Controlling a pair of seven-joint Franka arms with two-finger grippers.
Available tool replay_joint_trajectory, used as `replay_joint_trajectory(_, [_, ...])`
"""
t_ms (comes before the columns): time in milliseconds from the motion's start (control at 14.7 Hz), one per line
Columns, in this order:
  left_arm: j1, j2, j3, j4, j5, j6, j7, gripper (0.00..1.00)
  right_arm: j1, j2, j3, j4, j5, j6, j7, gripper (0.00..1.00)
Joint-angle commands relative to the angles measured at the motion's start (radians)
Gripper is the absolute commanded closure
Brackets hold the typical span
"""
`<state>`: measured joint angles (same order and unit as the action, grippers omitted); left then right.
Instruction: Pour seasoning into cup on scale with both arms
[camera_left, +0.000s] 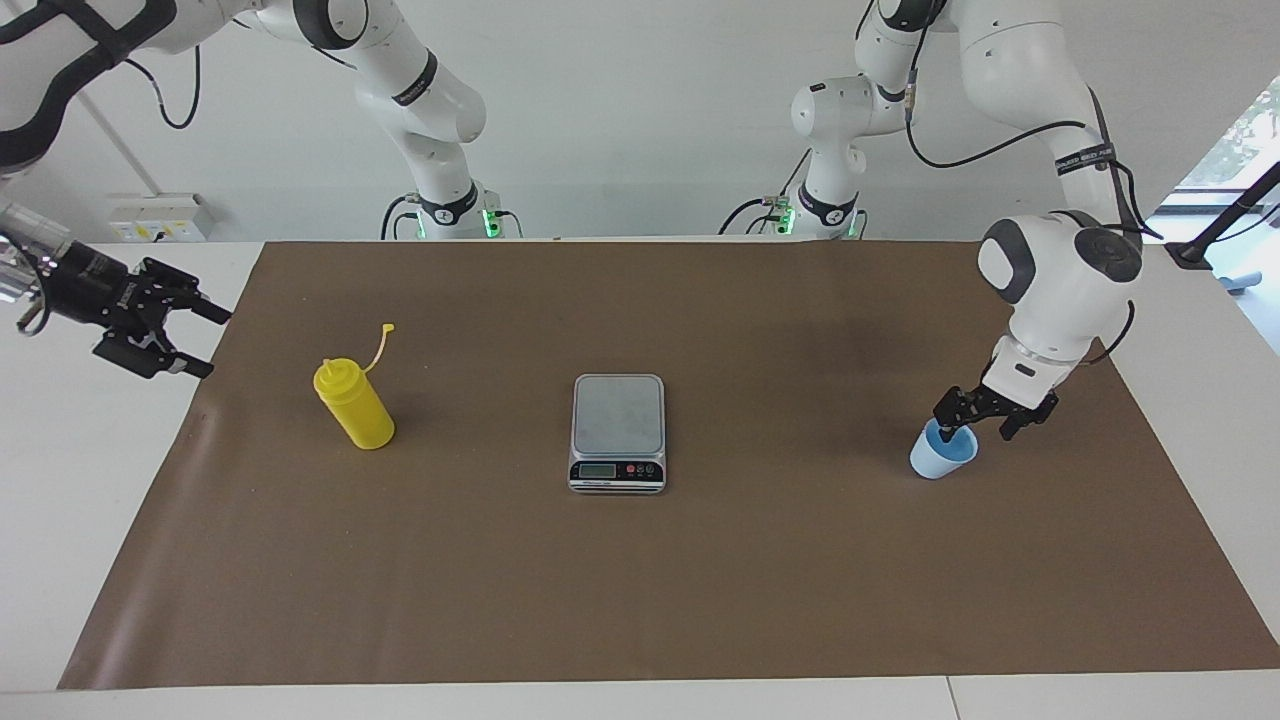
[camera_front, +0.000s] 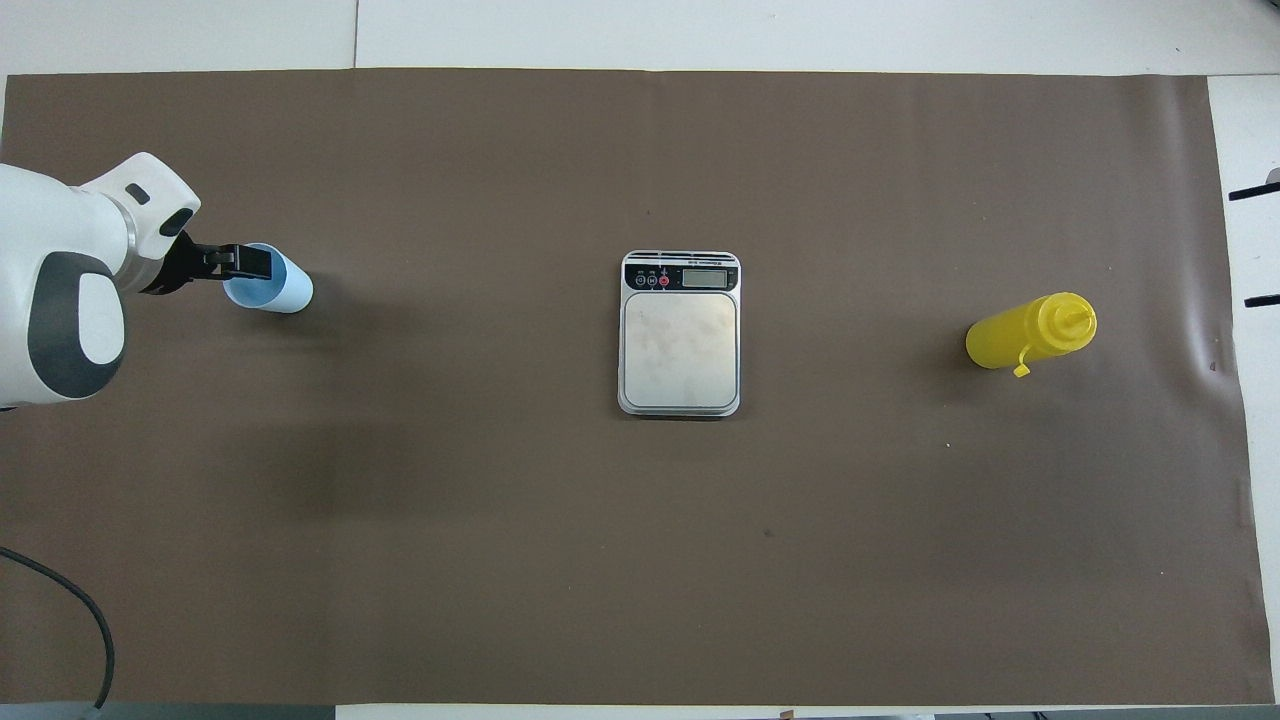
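No lettering can be read with confidence anywhere on the table. The scale (camera_left: 618, 432) carries a grey LCD panel on its black front strip, at six o'clock of its weighing plate in the facing view, but no digits show on it, and the small print along that strip and by its buttons is too fine to make out. White lettering on the arms' black joint bands is likewise illegible.
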<state>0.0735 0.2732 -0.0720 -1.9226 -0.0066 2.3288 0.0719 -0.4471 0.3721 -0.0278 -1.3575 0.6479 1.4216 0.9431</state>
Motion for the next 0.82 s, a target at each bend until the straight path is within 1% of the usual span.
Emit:
replay_joint_trajectory(0, [0.009, 0.023, -0.005, -0.03, 0.005, 0.061, 0.011, 0.14, -0.07, 0.054, 0.012, -0.069, 0.129, 0.033, 0.052, 0.0])
replay_joint_trajectory(68, [0.014, 0.023, -0.005, -0.035, 0.005, 0.067, 0.002, 0.34, -0.082, 0.091, 0.012, -0.069, 0.157, 0.033, 0.052, 0.0])
replay_joint_trajectory(136, [0.018, 0.023, -0.005, -0.035, 0.005, 0.067, -0.007, 0.8, -0.075, 0.096, 0.012, -0.072, 0.167, 0.037, 0.06, 0.0])
replay_joint_trajectory(204, [0.02, 0.023, -0.005, -0.035, 0.005, 0.067, -0.036, 1.0, -0.073, 0.106, 0.012, -0.08, 0.183, 0.046, 0.097, 0.0])
replay_joint_trajectory(272, [0.022, 0.023, -0.005, -0.035, 0.005, 0.067, -0.061, 1.0, -0.073, 0.113, 0.012, -0.094, 0.215, 0.063, 0.129, 0.0])
replay_joint_trajectory(340, [0.022, 0.023, -0.005, -0.033, 0.005, 0.066, -0.078, 1.0, -0.076, 0.126, 0.012, -0.129, 0.246, 0.081, 0.137, 0.0])
replay_joint_trajectory(408, [0.022, 0.017, -0.006, -0.033, 0.004, 0.06, -0.084, 1.0, -0.081, 0.123, 0.012, -0.178, 0.271, 0.1, 0.141, 0.0])
replay_joint_trajectory(476, [0.022, 0.011, -0.008, -0.033, 0.004, 0.052, -0.087, 1.0, -0.079, 0.123, 0.012, -0.204, 0.285, 0.103, 0.147, 0.0])
replay_joint_trajectory(680, [0.005, -0.047, -0.014, -0.027, 0.004, -0.023, -0.118, 1.0, -0.068, 0.119, 0.012, -0.236, 0.289, 0.118, 0.174, 0.0])
replay_joint_trajectory(748, [-0.026, -0.08, -0.014, -0.024, 0.004, -0.063, -0.144, 1.0, -0.067, 0.111, 0.014, -0.264, 0.288, 0.132, 0.168, 0.0])
